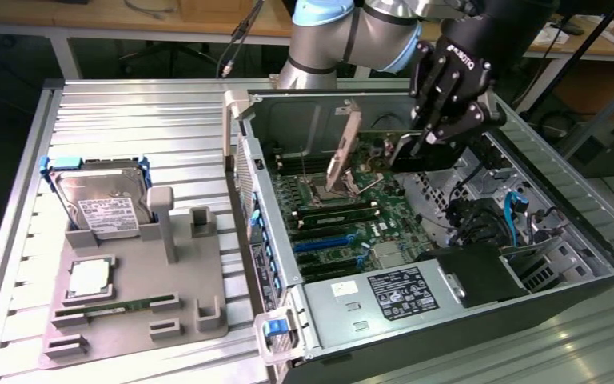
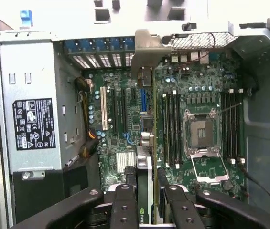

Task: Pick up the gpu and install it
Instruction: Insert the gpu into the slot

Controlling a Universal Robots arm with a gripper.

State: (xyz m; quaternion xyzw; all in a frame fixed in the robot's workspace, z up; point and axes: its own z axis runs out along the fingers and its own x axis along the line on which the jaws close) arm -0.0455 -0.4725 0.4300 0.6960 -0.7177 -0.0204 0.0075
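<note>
The gpu [image 2: 145, 167] stands edge-on in my claw [image 2: 147, 200], whose fingers are clamped narrowly on it, over the motherboard [image 2: 197, 90] inside the open computer case [image 1: 307, 108], bracket toward the rear slots.

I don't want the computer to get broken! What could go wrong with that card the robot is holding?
1. The gpu, pinched by the gripper at one end, might tilt and miss the blue slot.
2. Its silver bracket could snag on the case's rear wall.
3. It could bump the open processor socket nearby.
</note>
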